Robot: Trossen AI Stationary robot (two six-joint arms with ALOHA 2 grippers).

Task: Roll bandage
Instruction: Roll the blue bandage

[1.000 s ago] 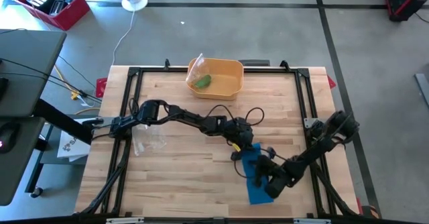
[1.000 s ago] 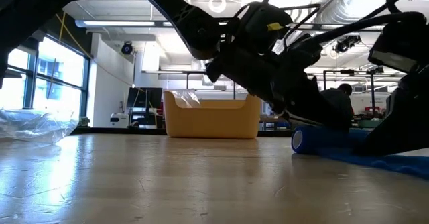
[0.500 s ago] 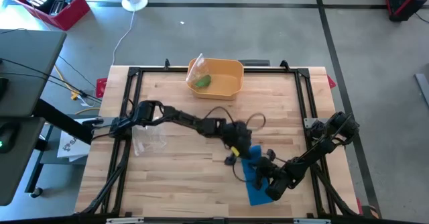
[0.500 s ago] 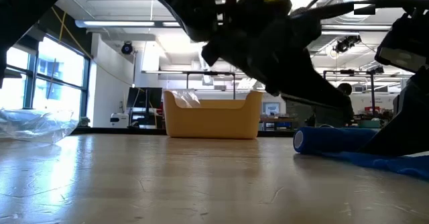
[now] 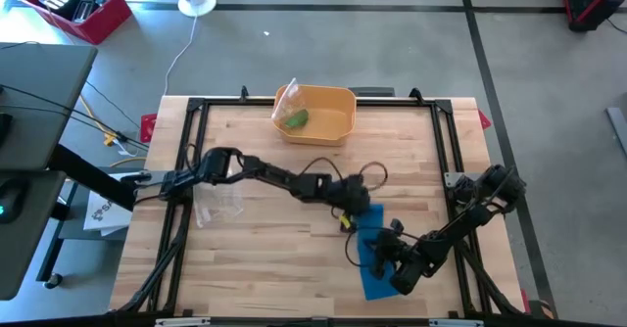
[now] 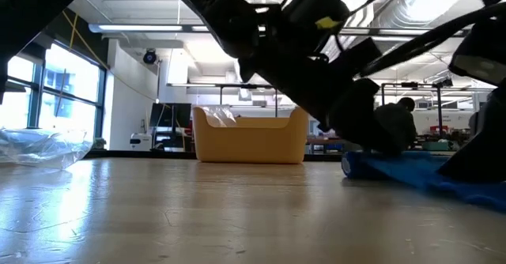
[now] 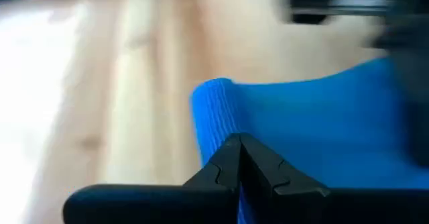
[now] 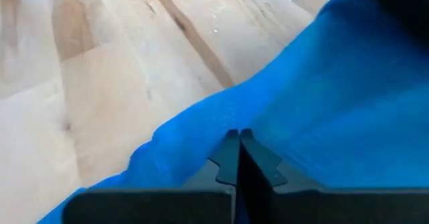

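A blue bandage [image 5: 376,286] lies flat on the wooden table, near the front right. Its far end is rolled into a short roll [image 6: 353,166], which also shows in the left wrist view [image 7: 213,110]. My left gripper [image 5: 352,212] is shut and low at the roll. My right gripper [image 5: 384,256] is shut on the flat part of the bandage [image 8: 322,103], nearer the table's front edge. My left gripper has its shut fingertips [image 7: 236,158] at the bandage's rolled end [image 7: 216,127]. It comes slanting down from the table's left, and the roll rests on the table. My right gripper presses its shut fingertips [image 8: 236,158] down onto the flat bandage [image 8: 201,127]. It comes slanting from the table's right, and the strip lies on the wood under them.
A yellow bin [image 5: 323,123] holding a green object stands at the far middle of the table. A clear plastic bag [image 5: 217,202] lies at the left. Black frame rails [image 5: 446,131] run along the table's sides. Bare wood lies between the bag and the bandage.
My left gripper rose off the roll and drew a little toward the table's near-left. It then came back down onto the rolled end. The roll stays on the table at the bandage's far end. My right gripper has kept its place on the flat strip.
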